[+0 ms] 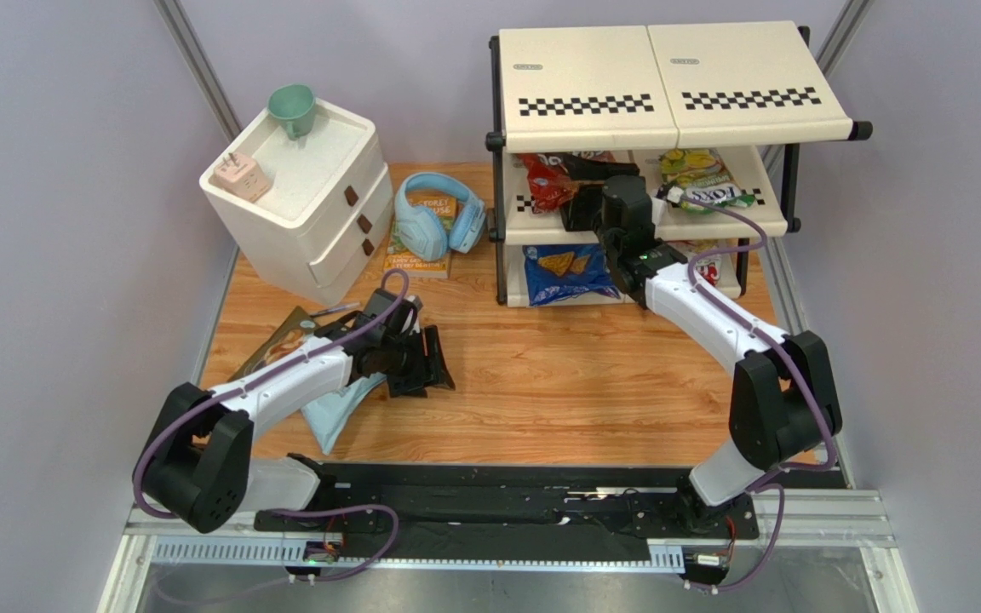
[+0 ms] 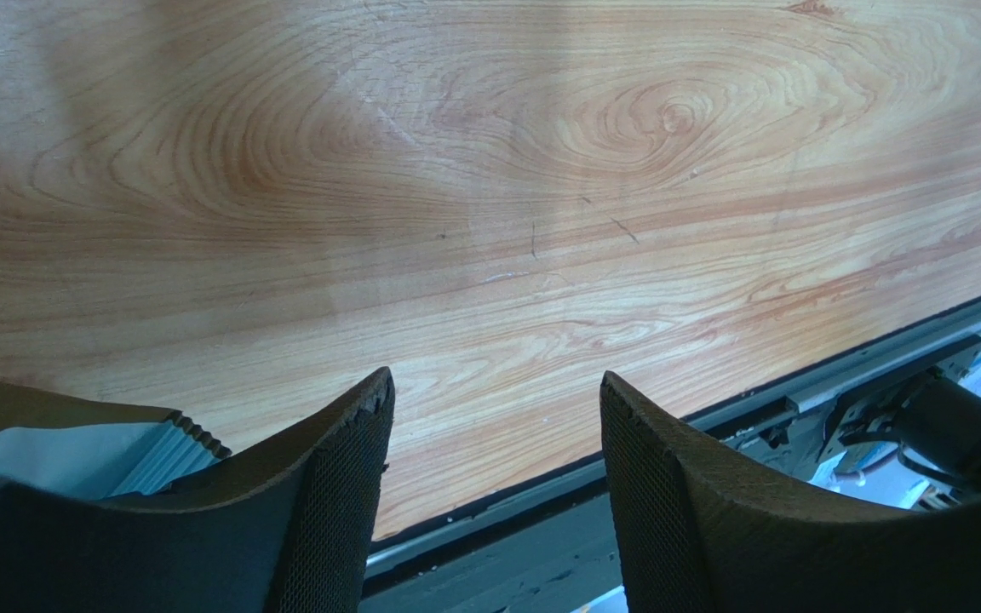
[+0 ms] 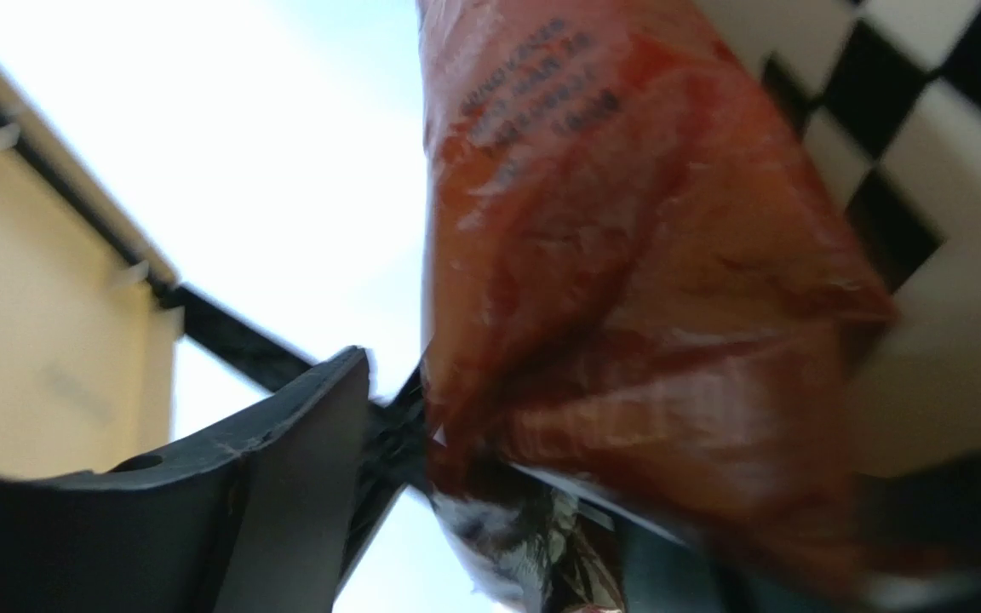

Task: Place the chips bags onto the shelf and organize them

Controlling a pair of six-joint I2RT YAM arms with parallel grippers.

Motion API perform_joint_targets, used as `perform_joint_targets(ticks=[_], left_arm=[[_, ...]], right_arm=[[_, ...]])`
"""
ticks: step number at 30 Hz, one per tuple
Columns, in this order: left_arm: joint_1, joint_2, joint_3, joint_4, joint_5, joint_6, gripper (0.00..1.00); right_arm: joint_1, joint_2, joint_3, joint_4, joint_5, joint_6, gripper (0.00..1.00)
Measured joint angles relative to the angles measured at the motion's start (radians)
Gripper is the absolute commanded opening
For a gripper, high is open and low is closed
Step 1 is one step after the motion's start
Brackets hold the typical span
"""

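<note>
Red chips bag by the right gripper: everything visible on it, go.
The red chips bag is glossy crinkled foil, red-orange with dark print and a black patch at one end. It lies on the left half of the shelf's middle tier, beside a checker strip. The right gripper is at it: the wrist view shows the bag between the fingers, but a pinch cannot be confirmed.

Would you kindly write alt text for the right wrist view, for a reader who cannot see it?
A crinkly red chips bag fills the blurred frame, beside the right gripper's fingers. The shelf's black-and-white checker strip shows behind it at upper right.
</note>
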Motion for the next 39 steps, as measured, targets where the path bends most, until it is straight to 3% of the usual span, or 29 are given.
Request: perform_joint_targets(ticks=[3,18,26,39], left_arm=[[0.0,0.003,0.0,0.0,0.006,0.003,0.66],[0.0,0.046,0.017,0.017,0.043,0.004,0.65],[0.0,0.008,0.017,0.013,0.028,0.003,0.65],[0.001,-0.024,0.025,-0.01,0.008,0.018,0.68]], right_arm=[[-0.013,-0.04,-0.027,0.015,-0.035,0.004,0.76],[-0.035,-0.122,-0.094,-0.039,-0.259,0.023,0.77],[-0.039,-0.125,-0.03,-0.224,-0.444,-0.003,0.75],[-0.05,-0.269,-0.17,-0.448,-0.559,-0.109,0.76]])
